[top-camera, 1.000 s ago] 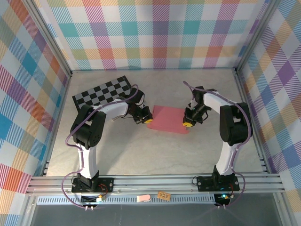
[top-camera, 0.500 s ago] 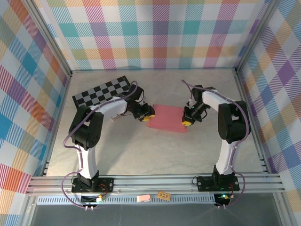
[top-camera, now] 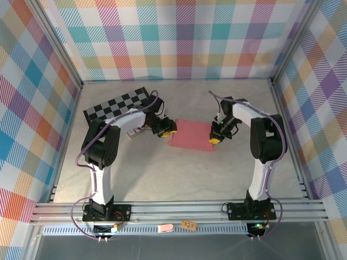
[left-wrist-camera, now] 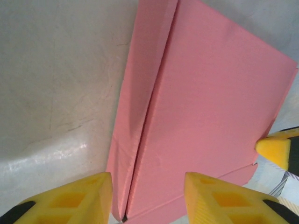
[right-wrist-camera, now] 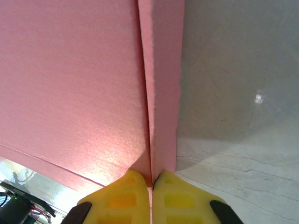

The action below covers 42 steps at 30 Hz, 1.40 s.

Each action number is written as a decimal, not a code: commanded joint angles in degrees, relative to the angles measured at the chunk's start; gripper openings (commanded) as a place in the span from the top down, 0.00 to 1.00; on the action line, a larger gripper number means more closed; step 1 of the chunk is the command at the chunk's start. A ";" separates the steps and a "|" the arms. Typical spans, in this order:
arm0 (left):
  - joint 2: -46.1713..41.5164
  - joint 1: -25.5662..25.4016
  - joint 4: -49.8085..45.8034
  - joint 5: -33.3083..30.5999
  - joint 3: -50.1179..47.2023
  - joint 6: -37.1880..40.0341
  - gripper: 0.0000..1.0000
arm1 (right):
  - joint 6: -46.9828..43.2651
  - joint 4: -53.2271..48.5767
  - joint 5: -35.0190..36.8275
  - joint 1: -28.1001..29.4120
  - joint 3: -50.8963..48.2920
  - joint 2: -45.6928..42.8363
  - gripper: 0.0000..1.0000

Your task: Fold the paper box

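— What is seen at the left?
— A checkered board point(top-camera: 118, 104) is laid at the far left of the desk point(top-camera: 162, 168). Beside it, the left gripper point(left-wrist-camera: 147, 178) is held over the left end of the paper box point(top-camera: 191, 135), jaws parted, nothing gripped.
— And the box itself?
— It is laid flat mid-desk, pink side up.
— The right gripper point(right-wrist-camera: 150, 176)?
— Its jaws are closed on the box's right edge.

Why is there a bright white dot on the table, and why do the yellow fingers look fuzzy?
Right wrist view: the dot is light glaring off the shiny table; the fingers sit very close to the lens, so they blur. Left wrist view: a softer shiny streak, fingers fuzzy too, the box sharper. Top view: even light, faint shadows.
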 commanded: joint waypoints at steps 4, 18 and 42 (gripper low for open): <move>2.85 0.76 7.57 4.31 -1.25 -1.12 0.59 | -1.16 1.00 3.27 -0.23 0.05 3.91 0.93; 3.44 0.17 8.80 3.72 -5.98 0.39 0.66 | -2.29 0.96 -0.68 -1.53 1.63 5.36 0.94; -0.32 2.75 12.26 5.69 -14.17 -0.13 1.00 | -4.43 9.09 -18.73 -8.08 1.16 2.62 0.32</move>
